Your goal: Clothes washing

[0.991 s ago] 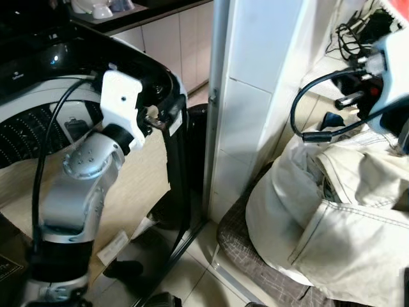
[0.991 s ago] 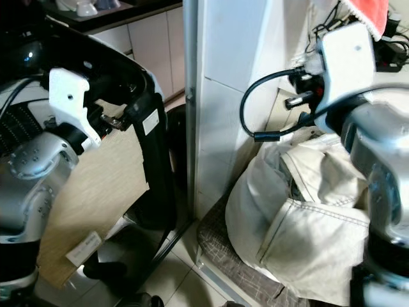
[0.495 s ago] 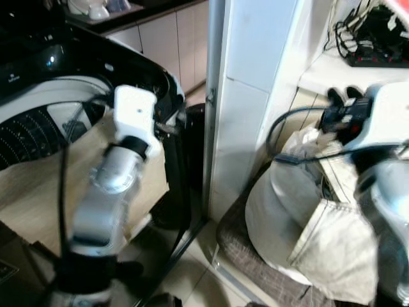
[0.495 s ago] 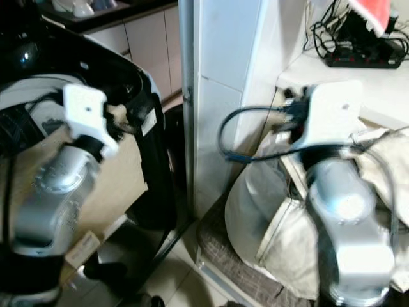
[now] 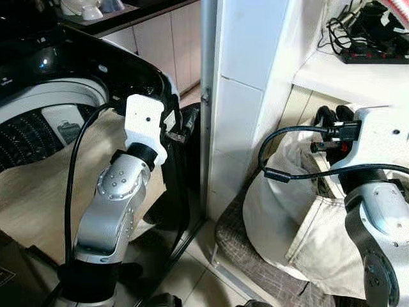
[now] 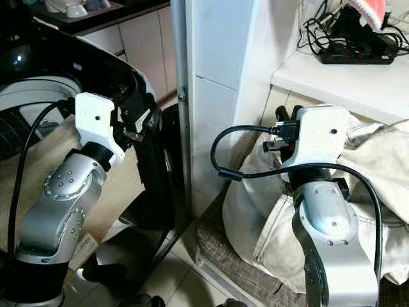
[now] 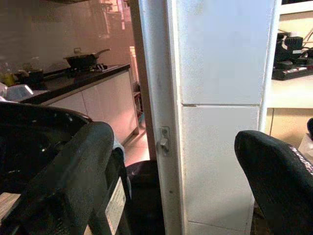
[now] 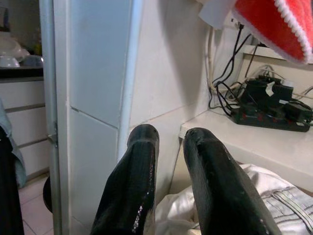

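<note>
A black top-loading washing machine (image 5: 64,70) stands at the left with a beige cloth (image 5: 38,185) draped over its front rim. A heap of cream clothes (image 5: 281,204) lies on a low padded seat (image 5: 255,272) at the right. My left gripper (image 5: 180,130) is raised at the washer's near right corner, open wide (image 7: 171,166) with nothing between its fingers. My right gripper (image 5: 333,115) hovers just above the clothes heap (image 8: 254,196), aimed at the shelf. Its fingers (image 8: 139,166) are nearly together with only a narrow slit, holding nothing.
A white tiled pillar (image 5: 246,96) with a metal edge strip divides washer from clothes. A shelf above the heap carries a black power strip (image 5: 377,54) and tangled cables, with a red cloth (image 8: 274,24) hanging over it. Kitchen cabinets (image 7: 107,103) stand behind. Pale floor tiles lie below.
My right arm has moved down slightly and turned, and stands in front of the clothes heap. My left arm has shifted toward the pillar. The head view has tilted slightly.
</note>
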Controlling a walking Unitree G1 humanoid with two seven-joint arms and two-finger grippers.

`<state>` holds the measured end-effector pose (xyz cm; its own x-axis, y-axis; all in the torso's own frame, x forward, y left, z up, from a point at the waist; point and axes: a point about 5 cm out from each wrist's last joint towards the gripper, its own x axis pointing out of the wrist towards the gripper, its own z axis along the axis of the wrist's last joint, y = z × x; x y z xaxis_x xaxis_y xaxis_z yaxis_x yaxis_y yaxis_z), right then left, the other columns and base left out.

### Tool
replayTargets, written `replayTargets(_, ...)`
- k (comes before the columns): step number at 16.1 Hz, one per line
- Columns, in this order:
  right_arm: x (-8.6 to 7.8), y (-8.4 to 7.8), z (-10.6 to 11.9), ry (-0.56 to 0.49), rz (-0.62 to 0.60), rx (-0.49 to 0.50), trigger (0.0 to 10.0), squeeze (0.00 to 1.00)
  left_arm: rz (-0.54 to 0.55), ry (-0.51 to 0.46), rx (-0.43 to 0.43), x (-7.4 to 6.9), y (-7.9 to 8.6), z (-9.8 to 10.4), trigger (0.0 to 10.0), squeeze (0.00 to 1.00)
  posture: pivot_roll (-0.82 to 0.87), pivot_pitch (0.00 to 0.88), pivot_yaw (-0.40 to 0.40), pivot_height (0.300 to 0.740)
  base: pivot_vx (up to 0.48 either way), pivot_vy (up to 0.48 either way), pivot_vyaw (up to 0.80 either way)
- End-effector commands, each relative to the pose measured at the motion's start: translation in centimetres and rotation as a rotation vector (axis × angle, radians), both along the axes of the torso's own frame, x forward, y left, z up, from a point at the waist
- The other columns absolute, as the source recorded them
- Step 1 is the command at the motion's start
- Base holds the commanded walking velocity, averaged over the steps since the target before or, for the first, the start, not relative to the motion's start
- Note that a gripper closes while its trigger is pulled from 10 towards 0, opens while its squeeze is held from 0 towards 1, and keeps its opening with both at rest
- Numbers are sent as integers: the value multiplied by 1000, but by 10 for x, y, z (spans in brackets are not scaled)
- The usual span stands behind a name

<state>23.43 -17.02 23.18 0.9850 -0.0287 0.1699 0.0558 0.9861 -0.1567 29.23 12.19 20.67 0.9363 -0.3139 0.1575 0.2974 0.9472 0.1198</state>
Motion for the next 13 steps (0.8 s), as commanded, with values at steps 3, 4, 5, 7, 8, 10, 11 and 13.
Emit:
replayTargets(3,-4,1,1,-16,-2,12,10000,0,-12,-12,3,-1,-1,5,10000,0,-99,47,52,740,0,0,0)
replayTargets(4,-4,1,0,-14,-1,11,10000,0,-13,-12,2,-1,-1,5,10000,0,-97,48,52,740,0,0,0)
replayTargets(5,-3,2,0,-12,1,10,10000,0,-13,-13,4,-1,-1,5,10000,0,-96,48,50,740,0,0,0)
replayTargets(7,-3,2,-1,-7,7,7,10000,0,-14,-14,3,-1,0,6,10000,0,-94,49,46,740,0,0,0)
replayTargets(8,-3,3,-2,-4,8,5,10000,0,-12,-13,3,-1,0,6,10000,0,-94,51,46,740,0,0,0)
replayTargets(10,-2,3,-3,1,13,5,10000,0,-12,-13,0,-1,0,6,10000,0,-94,50,45,740,0,0,0)
replayTargets(11,-2,3,-3,2,14,5,10000,0,-13,-13,-2,-1,0,6,10000,0,-94,50,45,740,0,0,0)
replayTargets(13,-2,4,-4,8,21,7,10000,0,-11,-13,-1,-1,1,6,10000,0,-93,49,44,740,0,0,0)
